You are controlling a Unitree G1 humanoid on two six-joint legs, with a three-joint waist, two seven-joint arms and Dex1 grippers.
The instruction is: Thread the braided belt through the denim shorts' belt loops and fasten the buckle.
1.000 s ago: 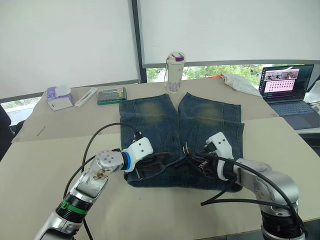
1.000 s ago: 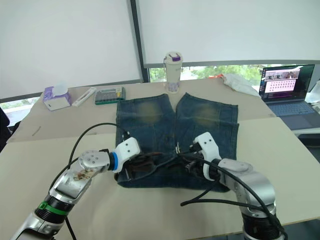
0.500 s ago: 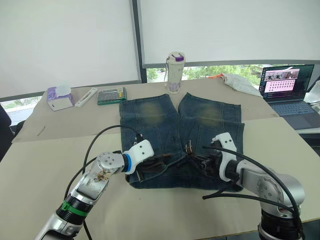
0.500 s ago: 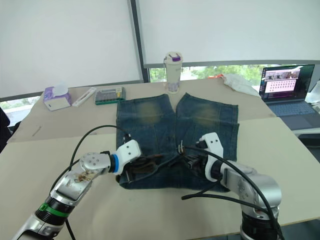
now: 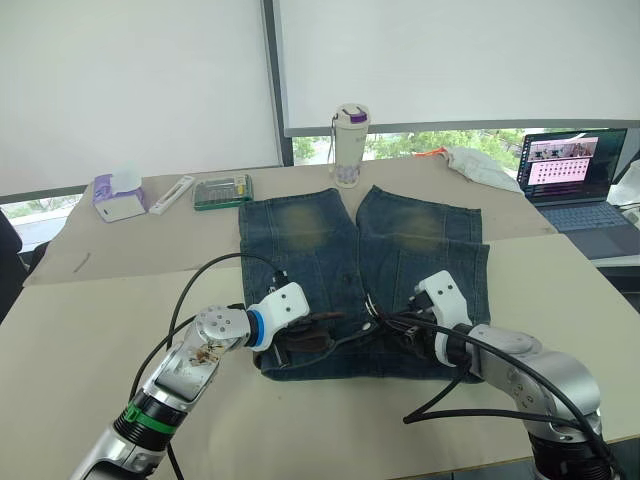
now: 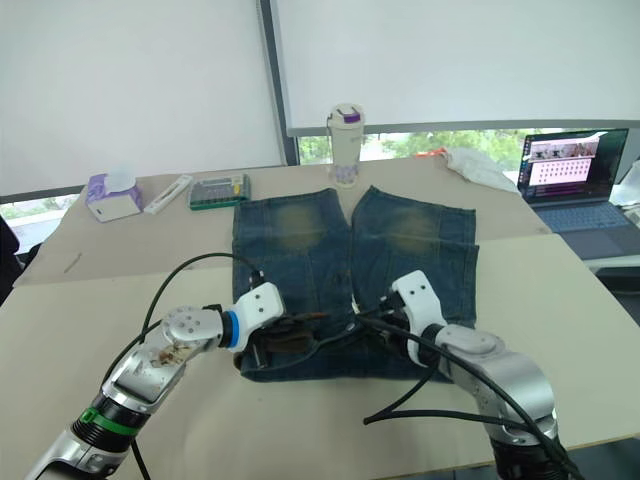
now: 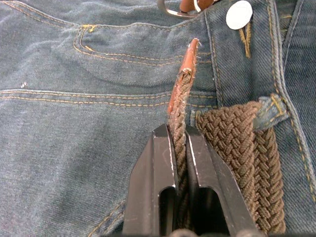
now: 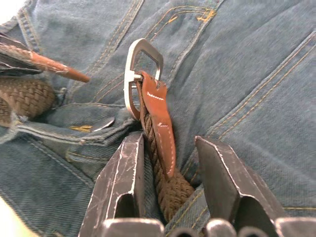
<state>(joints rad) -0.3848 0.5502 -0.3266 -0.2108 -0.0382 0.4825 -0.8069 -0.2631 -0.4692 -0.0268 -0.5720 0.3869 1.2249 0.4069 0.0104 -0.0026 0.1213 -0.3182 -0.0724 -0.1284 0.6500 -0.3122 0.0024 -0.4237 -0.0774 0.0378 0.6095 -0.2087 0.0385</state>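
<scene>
Denim shorts [image 5: 360, 255] lie flat on the beige table [image 5: 90, 330], waistband toward the robot and legs pointing away toward a tall tumbler [image 5: 350, 145]. At the waistband, the braided belt [image 7: 237, 148] runs under one of the belt loops [image 7: 269, 111]. The left gripper [image 7: 180, 143] is clamped tight on the belt's free end, whose brown leather tip [image 7: 185, 69] sticks out past the fingers toward the shorts' metal button [image 7: 239, 14]. The right gripper [image 8: 170, 148] sits at the front of the waistband with its fingers spread on either side of the belt's other end, not pinching it. The buckle [image 8: 140, 74], a silver frame joined to the strap by a brown leather tab, lies on the denim just beyond those fingers. Belt tip and buckle are near each other but apart, unfastened. A laptop [image 5: 575, 185] stands open at the table's far right.
</scene>
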